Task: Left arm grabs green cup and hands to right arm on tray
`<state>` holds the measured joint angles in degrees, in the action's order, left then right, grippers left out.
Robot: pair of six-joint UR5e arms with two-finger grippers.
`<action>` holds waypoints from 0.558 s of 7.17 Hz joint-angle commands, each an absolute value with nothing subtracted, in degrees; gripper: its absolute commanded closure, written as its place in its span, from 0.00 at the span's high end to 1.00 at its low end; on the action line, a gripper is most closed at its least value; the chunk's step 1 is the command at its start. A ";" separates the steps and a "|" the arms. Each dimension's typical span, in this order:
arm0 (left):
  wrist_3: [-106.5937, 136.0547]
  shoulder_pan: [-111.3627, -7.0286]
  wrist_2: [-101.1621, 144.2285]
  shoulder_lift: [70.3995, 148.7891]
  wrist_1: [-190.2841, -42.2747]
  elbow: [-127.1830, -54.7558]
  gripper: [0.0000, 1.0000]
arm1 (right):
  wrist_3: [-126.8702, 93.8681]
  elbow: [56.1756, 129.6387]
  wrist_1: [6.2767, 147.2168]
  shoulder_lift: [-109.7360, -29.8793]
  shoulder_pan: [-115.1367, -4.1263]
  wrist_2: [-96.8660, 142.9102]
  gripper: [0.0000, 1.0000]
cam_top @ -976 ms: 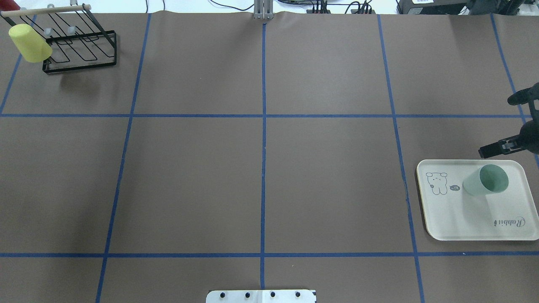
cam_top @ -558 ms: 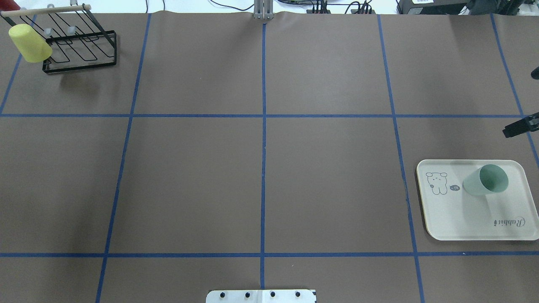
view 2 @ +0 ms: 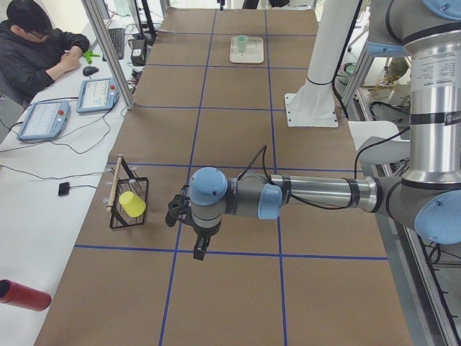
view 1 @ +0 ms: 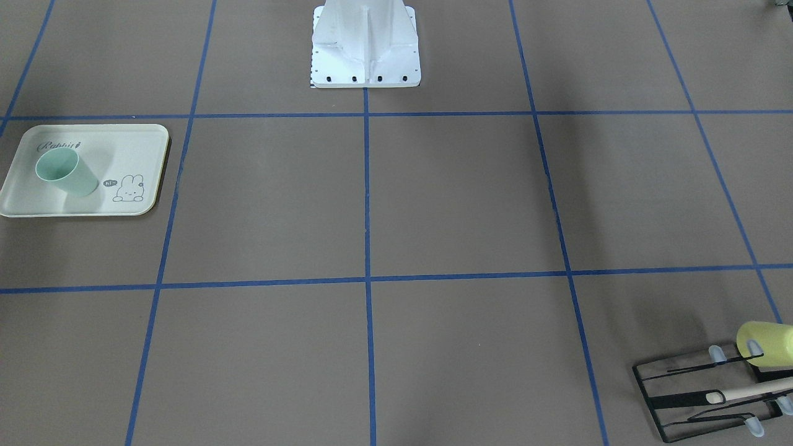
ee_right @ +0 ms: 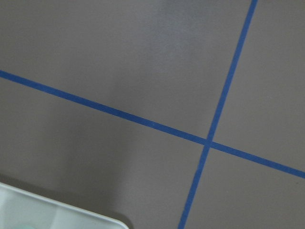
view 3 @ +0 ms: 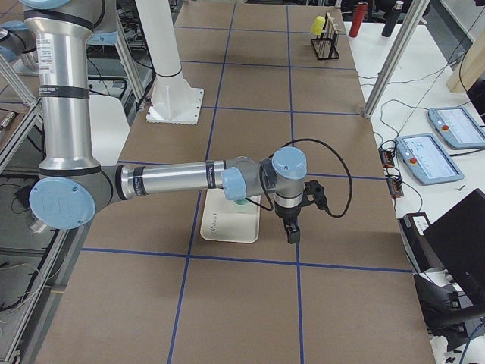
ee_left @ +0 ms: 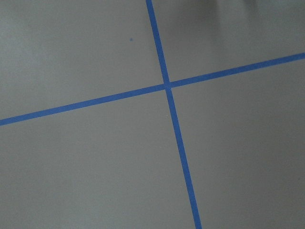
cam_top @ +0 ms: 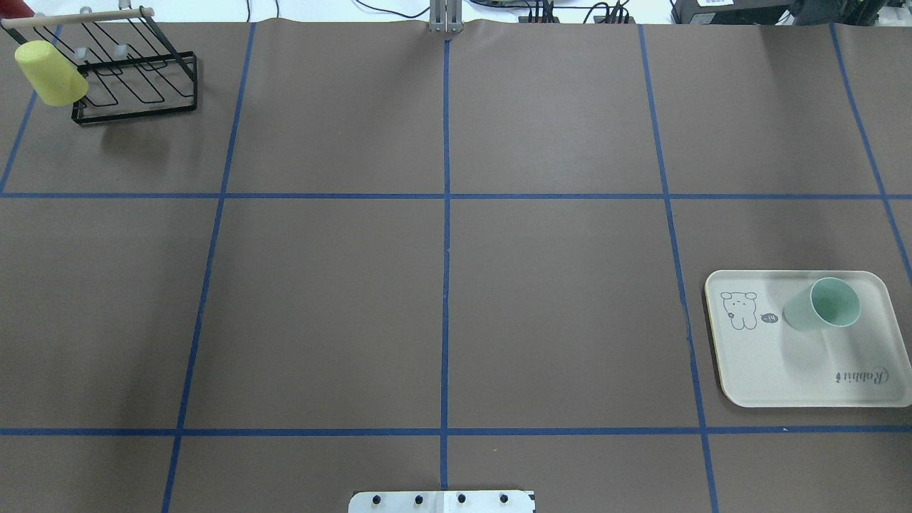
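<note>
The pale mint-green cup (cam_top: 821, 306) stands upright, mouth up, on the cream Rabbit tray (cam_top: 776, 370) at the table's right. It also shows in the front view (view 1: 65, 174) on the tray (view 1: 133, 142). Neither gripper shows in the overhead or front view. The left gripper (view 2: 199, 249) hangs over bare table near the wire rack, far from the cup; I cannot tell if it is open or shut. The right gripper (view 3: 292, 231) hangs just beside the tray (view 3: 227, 226), empty, open or shut unclear. The right wrist view catches only a tray corner (ee_right: 43, 212).
A yellow-green cup (cam_top: 50, 73) hangs on a black wire rack (cam_top: 135, 82) at the far left corner. The robot's white base plate (cam_top: 442, 501) sits at the near middle edge. Blue tape lines grid the brown table. An operator (view 2: 32, 50) sits beyond the table.
The right gripper, at the overhead view's right edge above the tray a second ago, has drawn back out of that view. The green cup and tray have not moved.
</note>
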<state>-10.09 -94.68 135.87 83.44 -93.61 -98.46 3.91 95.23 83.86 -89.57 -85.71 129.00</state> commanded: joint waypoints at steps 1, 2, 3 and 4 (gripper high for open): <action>-6.71 -96.33 137.11 82.18 -93.51 -98.18 1.00 | 4.66 93.34 85.59 -90.17 -89.20 128.85 0.99; -2.94 -96.33 137.20 82.18 -94.21 -98.43 1.00 | 4.40 93.25 85.87 -90.87 -89.82 128.76 0.99; -2.90 -96.33 137.02 82.18 -94.22 -98.44 1.00 | 4.13 93.95 85.87 -92.27 -89.82 128.76 1.00; -2.47 -96.33 137.02 82.26 -94.22 -99.05 1.00 | 4.04 94.22 85.78 -92.72 -89.82 128.85 1.00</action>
